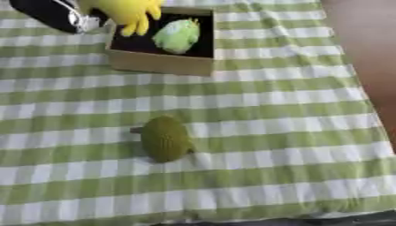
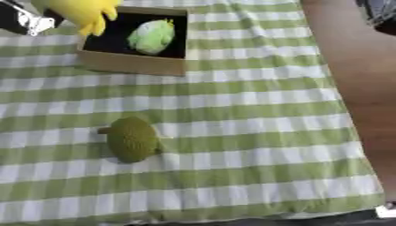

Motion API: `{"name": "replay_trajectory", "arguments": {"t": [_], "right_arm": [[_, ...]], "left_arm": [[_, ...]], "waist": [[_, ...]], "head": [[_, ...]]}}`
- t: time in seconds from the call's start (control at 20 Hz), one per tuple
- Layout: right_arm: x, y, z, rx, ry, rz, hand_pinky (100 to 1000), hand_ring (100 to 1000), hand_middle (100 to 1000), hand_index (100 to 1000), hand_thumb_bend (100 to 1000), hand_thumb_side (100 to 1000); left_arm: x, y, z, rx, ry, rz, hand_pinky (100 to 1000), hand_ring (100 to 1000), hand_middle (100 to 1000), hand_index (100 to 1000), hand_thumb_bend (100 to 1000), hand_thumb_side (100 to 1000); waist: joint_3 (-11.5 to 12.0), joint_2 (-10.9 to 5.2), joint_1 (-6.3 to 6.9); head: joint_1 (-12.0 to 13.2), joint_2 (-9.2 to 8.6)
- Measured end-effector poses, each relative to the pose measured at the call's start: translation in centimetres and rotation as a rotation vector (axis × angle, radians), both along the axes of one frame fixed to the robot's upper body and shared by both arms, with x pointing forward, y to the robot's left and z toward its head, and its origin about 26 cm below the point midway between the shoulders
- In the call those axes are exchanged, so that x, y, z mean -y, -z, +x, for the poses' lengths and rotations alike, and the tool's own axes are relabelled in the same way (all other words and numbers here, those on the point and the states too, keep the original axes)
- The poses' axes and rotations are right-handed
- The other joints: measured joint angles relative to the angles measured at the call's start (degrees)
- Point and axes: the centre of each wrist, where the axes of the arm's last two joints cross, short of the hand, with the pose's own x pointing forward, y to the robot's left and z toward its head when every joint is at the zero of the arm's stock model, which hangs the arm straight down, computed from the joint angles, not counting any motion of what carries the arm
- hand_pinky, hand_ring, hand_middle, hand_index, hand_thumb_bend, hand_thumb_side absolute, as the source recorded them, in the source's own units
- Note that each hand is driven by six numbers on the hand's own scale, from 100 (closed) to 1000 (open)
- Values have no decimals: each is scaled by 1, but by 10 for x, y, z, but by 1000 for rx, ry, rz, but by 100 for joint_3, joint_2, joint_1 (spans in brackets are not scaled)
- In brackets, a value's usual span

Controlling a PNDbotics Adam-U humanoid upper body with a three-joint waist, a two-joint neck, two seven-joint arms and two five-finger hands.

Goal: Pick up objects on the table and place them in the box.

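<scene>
Your two eyes look down from above, side by side; both see the box and cloth, maybe from fairly near.

Left hand with yellow plush toy over box — durian apart

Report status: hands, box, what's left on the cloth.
Left hand, holding yellow plush toy over box rim. Right hand partly in view. Pale green item in box. Dark green bumpy fruit on cloth, unobstructed.

Checked table (green-white): box, green fruit
</scene>
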Motion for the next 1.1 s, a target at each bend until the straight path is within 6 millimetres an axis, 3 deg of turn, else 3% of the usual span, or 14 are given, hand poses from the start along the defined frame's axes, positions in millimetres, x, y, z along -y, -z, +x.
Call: {"name": "replay_trajectory", "arguments": {"t": [0.55,0.85,1.1], "right_arm": [[-6,-6,1,14,-30,2,972,899,670,904,100,125],[-7,-5,2,7,-36,7,975,900,669,905,100,154],[-8,-4,2,-2,-40,12,978,900,668,906,100,180]], "left_arm": [[7,35,68,12,-122,0,719,732,644,749,100,122],[13,62,83,-7,-127,25,743,757,684,816,101,114],[15,75,89,2,-157,33,788,801,748,909,205,100]], "waist": [[-175,124,20],[-214,165,20],[-237,182,20]], "head": [[306,-188],[351,-234],[373,-253]]}}
